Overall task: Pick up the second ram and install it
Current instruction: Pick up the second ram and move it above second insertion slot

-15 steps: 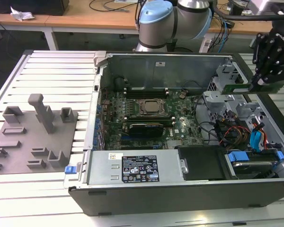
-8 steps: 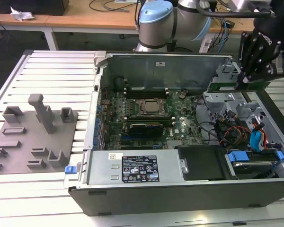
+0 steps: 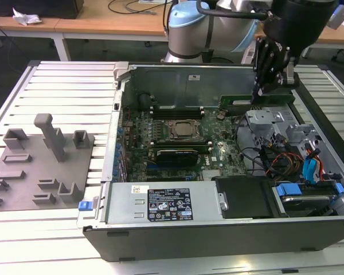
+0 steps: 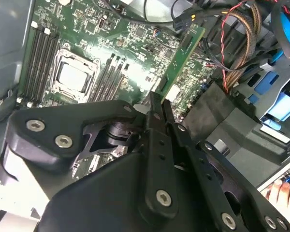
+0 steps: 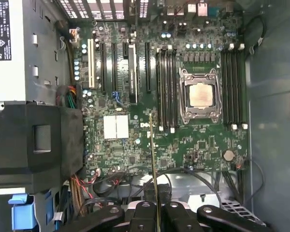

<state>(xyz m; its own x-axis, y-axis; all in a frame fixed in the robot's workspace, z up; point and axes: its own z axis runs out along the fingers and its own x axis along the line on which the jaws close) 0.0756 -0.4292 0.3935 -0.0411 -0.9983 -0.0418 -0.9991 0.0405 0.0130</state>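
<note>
The second ram (image 3: pixel 257 102), a long green stick, hangs level above the open computer case near its back wall, toward the exterior view's right. My gripper (image 3: pixel 260 90) is shut on it from above. In the second wrist view the ram (image 4: pixel 184 52) reaches out from the closed fingertips of the gripper (image 4: pixel 157 104) over the motherboard. In the first wrist view the ram (image 5: pixel 152 145) appears edge-on as a thin line running from the gripper (image 5: pixel 156 211) toward the memory slots (image 5: pixel 166 87) beside the CPU socket (image 5: pixel 200 95).
The motherboard (image 3: pixel 218 152) lies in the case floor with the CPU socket (image 3: pixel 183 129) in the middle. The power supply (image 3: pixel 160 203) sits along the front. A drive cage with cables (image 3: pixel 292 157) fills the exterior view's right. A grey fixture plate (image 3: pixel 40 166) lies at its left.
</note>
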